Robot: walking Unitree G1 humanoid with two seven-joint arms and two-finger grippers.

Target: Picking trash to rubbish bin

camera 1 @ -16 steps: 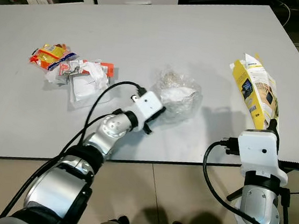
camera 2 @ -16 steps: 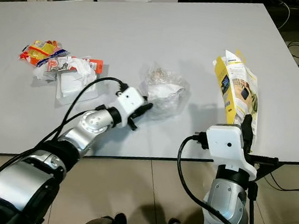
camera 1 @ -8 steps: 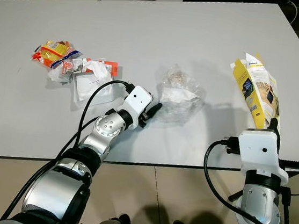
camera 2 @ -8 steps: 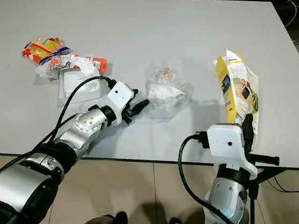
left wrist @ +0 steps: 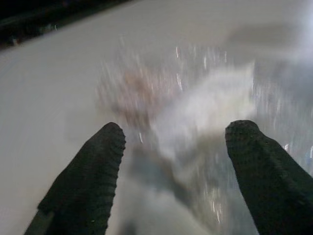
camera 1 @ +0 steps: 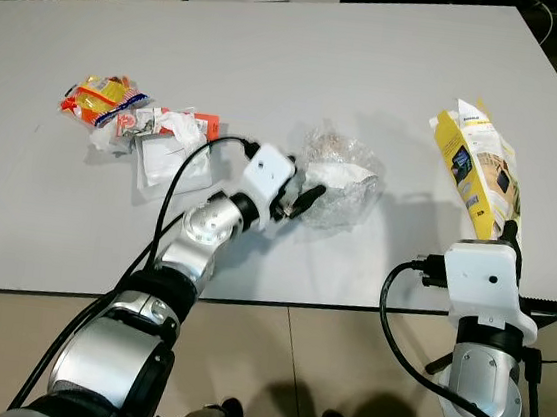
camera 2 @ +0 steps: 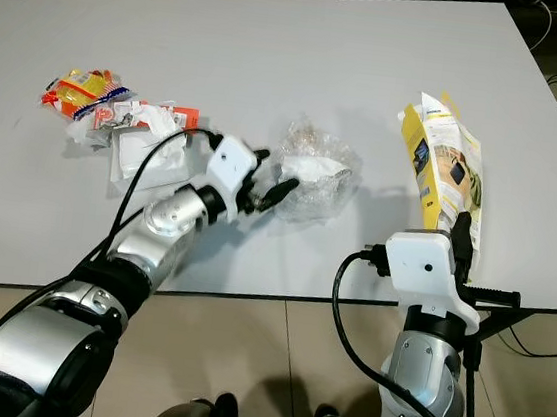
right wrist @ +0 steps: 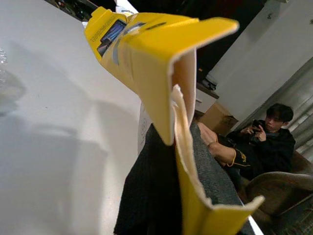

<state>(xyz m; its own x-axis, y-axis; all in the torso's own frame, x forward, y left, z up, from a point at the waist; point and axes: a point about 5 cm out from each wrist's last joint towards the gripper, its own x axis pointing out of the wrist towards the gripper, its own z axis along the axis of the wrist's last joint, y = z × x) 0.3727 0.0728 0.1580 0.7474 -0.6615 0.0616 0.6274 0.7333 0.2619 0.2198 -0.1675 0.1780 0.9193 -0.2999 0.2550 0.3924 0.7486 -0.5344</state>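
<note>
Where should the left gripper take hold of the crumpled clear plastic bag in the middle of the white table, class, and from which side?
Grip the bunched near-left edge of the crumpled clear plastic bag, coming from the robot's side, low along the white table. The left gripper is already there, fingers open towards it. The bag lies low and loosely crumpled, so a fold probably pinches best.

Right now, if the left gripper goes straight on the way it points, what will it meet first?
Most likely the crumpled clear plastic bag: the left gripper, jaws open, points straight at it, already very close, though contact is unclear.
</note>
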